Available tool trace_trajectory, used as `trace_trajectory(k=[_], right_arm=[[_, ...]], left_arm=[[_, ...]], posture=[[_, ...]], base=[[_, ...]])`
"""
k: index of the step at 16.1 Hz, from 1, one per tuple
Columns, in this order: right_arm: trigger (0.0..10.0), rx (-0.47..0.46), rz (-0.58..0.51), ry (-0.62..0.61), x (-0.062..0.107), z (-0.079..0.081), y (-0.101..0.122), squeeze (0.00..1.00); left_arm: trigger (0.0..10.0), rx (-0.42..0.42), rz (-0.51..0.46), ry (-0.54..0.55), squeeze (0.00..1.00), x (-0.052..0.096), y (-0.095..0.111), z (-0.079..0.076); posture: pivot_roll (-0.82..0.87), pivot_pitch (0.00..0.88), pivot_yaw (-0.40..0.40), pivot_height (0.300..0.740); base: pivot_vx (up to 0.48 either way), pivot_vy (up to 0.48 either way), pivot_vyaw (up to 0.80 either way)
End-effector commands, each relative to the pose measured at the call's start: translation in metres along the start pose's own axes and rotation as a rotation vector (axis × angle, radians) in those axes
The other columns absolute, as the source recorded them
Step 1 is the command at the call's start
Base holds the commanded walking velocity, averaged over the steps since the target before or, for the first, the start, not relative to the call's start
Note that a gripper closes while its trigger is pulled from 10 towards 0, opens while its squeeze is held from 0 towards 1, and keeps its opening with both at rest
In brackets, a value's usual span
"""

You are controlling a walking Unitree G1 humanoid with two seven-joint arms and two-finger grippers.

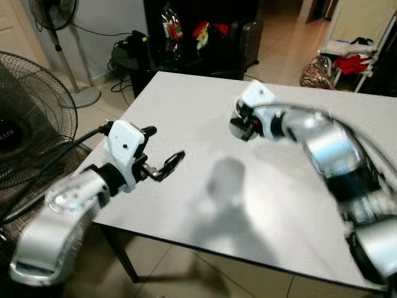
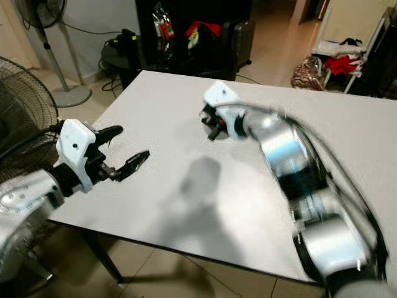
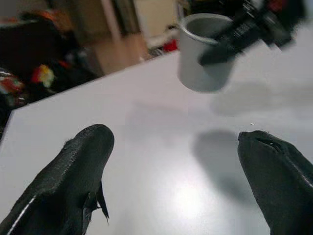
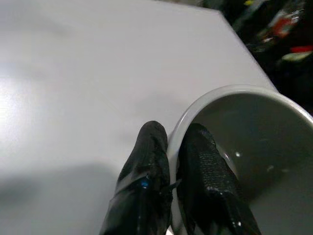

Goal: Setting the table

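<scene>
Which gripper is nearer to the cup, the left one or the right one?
Right. The right gripper is shut on the cup's rim, one finger inside, one outside. The left gripper is open, apart from it over the table.

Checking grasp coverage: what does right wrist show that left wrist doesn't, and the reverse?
Right wrist: the right gripper up close, one finger outside the cup rim and one inside, pinching the wall; the cup's inside looks empty.
Left wrist: the left gripper with its fingers wide apart and holding nothing, the cup's outer side from across the table, and its shadow on the tabletop, so it seems lifted.
Both: the grey-white cup, the white table, dark clutter beyond its far edge.
</scene>
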State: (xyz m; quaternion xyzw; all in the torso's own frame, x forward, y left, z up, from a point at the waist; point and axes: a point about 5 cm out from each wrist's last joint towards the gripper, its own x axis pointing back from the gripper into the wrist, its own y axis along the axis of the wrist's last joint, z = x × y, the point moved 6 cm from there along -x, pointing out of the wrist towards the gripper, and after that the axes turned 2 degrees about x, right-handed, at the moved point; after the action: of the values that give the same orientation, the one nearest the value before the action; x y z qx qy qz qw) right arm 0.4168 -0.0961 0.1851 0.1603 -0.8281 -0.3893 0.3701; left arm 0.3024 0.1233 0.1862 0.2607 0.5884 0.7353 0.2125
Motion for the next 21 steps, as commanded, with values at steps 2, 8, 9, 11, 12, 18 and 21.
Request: trace_trajectory(k=[2, 8, 9, 11, 12, 18, 21], right_arm=[[10.0, 0.064, 0.031, 0.08, -0.002, -0.001, -0.002, 0.0], [10.0, 0.077, 0.088, 0.289, -0.008, 0.008, -0.012, 0.0], [10.0, 0.085, 0.096, 0.292, -0.009, 0.01, -0.014, 0.0], [10.0, 0.094, 0.104, 0.299, -0.013, 0.013, -0.017, 0.0], [10.0, 0.088, 0.096, 0.268, -0.018, 0.012, -0.017, 0.0], [10.0, 0.098, 0.074, 0.143, -0.034, 0.008, -0.012, 0.0], [10.0, 0.059, 0.027, 0.062, -0.039, 0.003, -0.004, 0.0]], left_arm=[[10.0, 0.003, 0.036, -0.074, 0.0, 0.0, -0.002, -0.007], [10.0, 0.012, 0.11, -0.209, 0.0, 0.003, -0.007, -0.021], [10.0, 0.015, 0.116, -0.22, 0.0, 0.003, -0.008, -0.023], [10.0, 0.014, 0.127, -0.238, 0.0, 0.003, -0.008, -0.025], [10.0, 0.011, 0.13, -0.241, 0.0, 0.002, -0.009, -0.026], [10.0, 0.01, 0.144, -0.256, 0.0, 0.003, -0.01, -0.028], [10.0, 0.011, 0.151, -0.262, 0.0, 0.005, -0.011, -0.03]], posture=[[-0.09, 0.033, 0.041, 0.74], [-0.09, 0.054, 0.046, 0.74], [-0.09, 0.055, 0.049, 0.74], [-0.09, 0.059, 0.053, 0.74], [-0.09, 0.06, 0.056, 0.74], [-0.08, 0.057, 0.056, 0.74], [-0.07, 0.066, 0.053, 0.74]], base=[[0.0, 0.0, 0.0], [0.0, 0.0, 0.0], [0.0, 0.0, 0.0], [0.0, 0.0, 0.0], [0.0, 0.0, 0.0], [0.0, 0.0, 0.0], [0.0, 0.0, 0.0]])
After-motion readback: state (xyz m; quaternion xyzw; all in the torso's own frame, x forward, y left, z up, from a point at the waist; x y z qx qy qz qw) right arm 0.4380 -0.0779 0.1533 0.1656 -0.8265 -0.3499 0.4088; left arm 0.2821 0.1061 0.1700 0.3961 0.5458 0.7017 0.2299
